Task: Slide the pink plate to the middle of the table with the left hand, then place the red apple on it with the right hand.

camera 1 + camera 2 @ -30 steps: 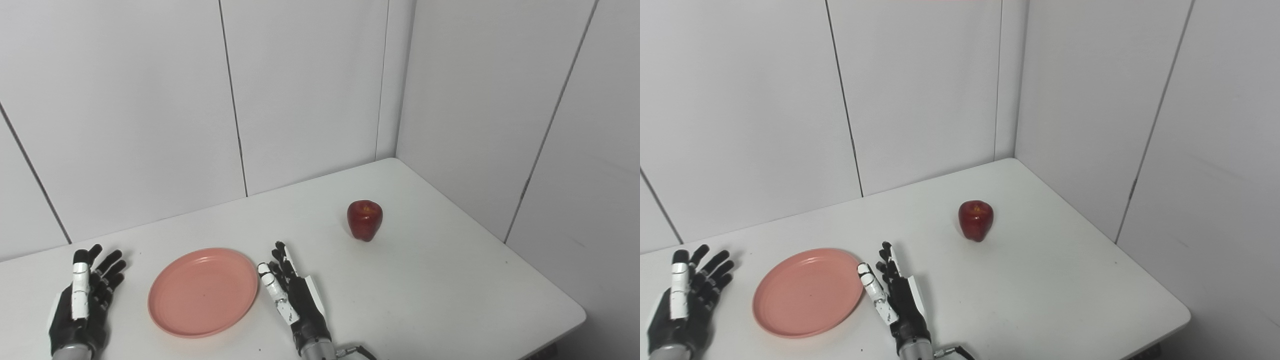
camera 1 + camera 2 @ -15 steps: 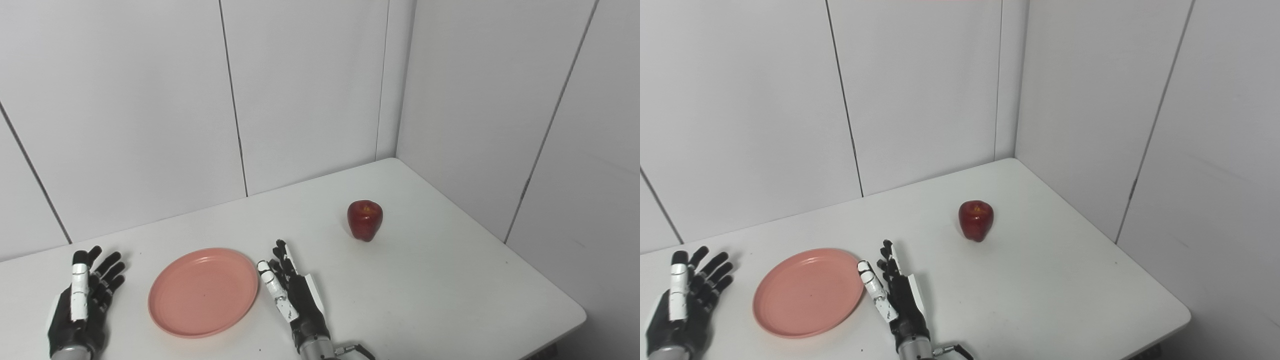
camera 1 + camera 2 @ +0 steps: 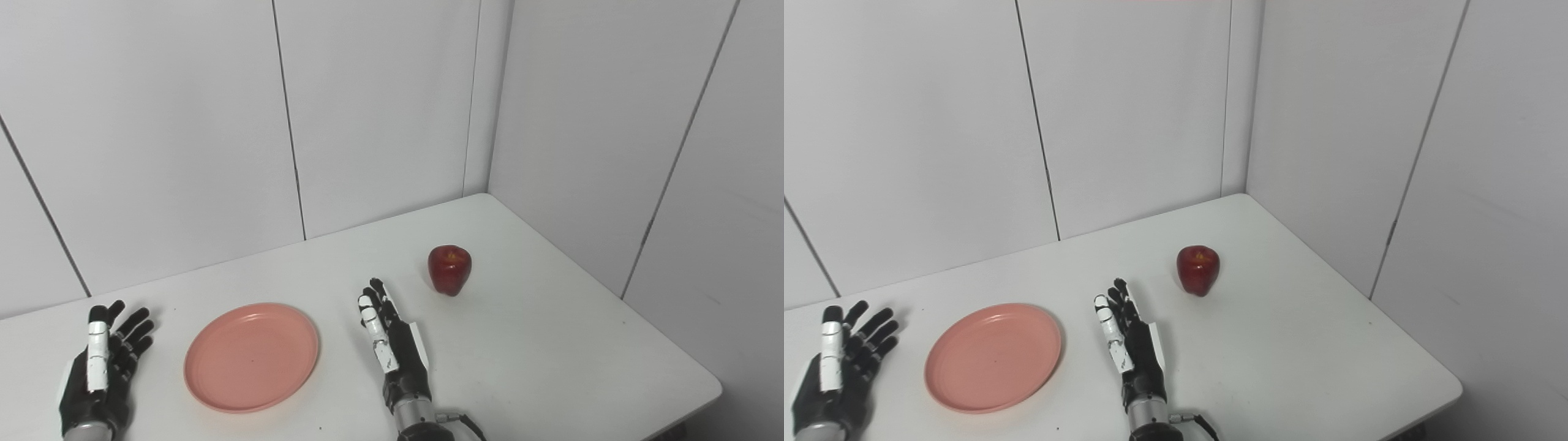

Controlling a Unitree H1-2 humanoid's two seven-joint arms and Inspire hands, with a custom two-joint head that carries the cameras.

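A two-armed humanoid robot works at a white worktop (image 3: 551, 343) set into a corner of pale wall panels. The pink plate (image 3: 252, 356) lies flat toward the near left of the worktop, bare, with nothing on it. The red apple (image 3: 449, 269) stands upright farther back and to the right, well apart from the plate. The left hand (image 3: 101, 373) rests near the worktop's left edge, fingers spread and holding nothing, clear of the plate's rim. The right hand (image 3: 395, 349) lies between plate and apple, fingers extended and apart, empty, its fingertips pointing toward the back wall and short of the apple. By the look of things, the plate sits left of the worktop's middle, so whether the slide counts as finished is hard to judge. The apple step is plainly not yet done: the fruit must be reached, grasped, carried across and set down on the plate.
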